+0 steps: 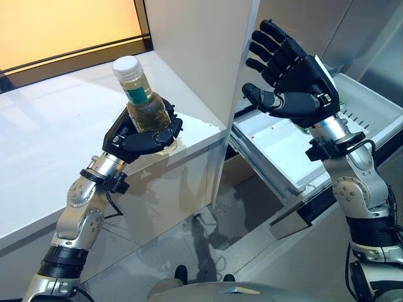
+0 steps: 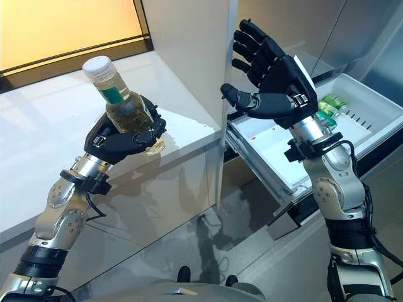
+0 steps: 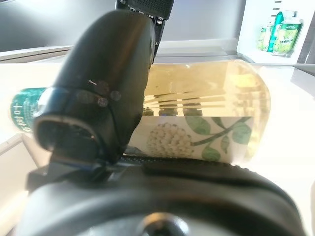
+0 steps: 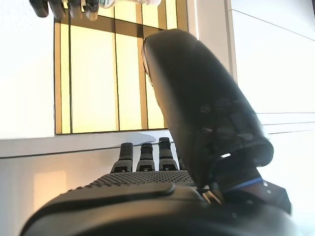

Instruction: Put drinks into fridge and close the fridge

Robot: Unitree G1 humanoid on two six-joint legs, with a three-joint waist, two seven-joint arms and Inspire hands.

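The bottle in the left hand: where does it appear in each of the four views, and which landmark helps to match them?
Left eye view: the bottle is left of centre, tilted, in the left hand.
Right eye view: further left, same grip.
Left wrist view: it fills the middle, past the thumb.
Right wrist view: only its capped top shows at the upper edge.
Shared landmark: the white counter, in all views.

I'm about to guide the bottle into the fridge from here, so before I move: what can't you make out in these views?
- Fridge interior: only the pulled-out drawer shows; the right hand and the door edge hide the rest.
- Green drinks in that drawer: partly behind the right arm, count unclear.
- Bottle middle: partly covered by the left hand curled round it.
- Bottle label print: clear only in the left wrist view.
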